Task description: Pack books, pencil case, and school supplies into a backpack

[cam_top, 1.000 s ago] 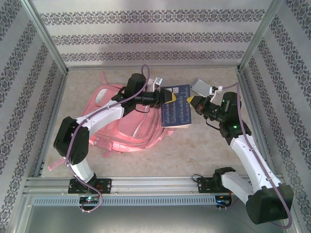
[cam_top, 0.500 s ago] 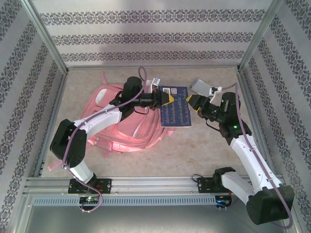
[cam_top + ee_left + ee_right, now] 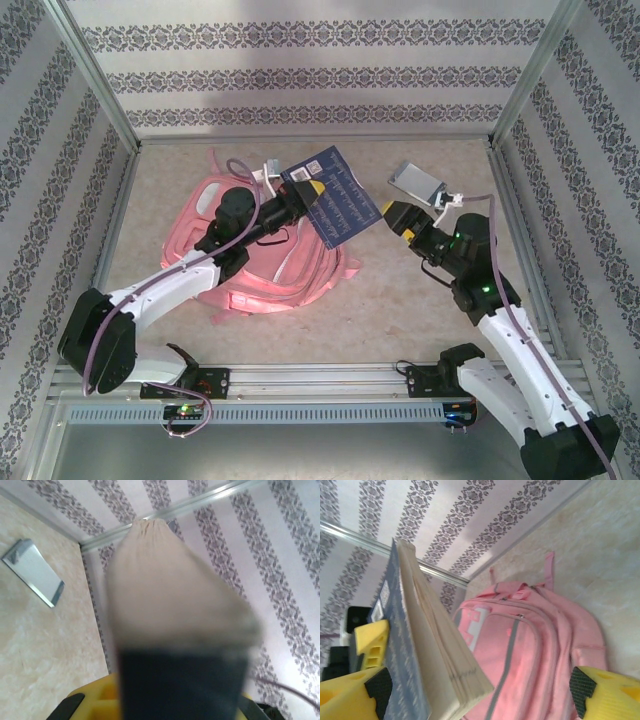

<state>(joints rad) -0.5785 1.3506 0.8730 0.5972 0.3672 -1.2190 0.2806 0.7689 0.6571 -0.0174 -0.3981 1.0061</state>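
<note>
Top view: left gripper pinches navy book, mid-frame, by pink backpack. Book's white label too small to read. Right gripper wide open, empty.
Left wrist: grey-white phone upper left.
Right wrist: book left, backpack middle.

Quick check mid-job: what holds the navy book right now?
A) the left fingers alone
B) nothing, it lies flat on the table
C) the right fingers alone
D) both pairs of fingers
A: the left fingers are clamped on one edge of the navy book, while the right fingers stand wide open and grip nothing.
</note>
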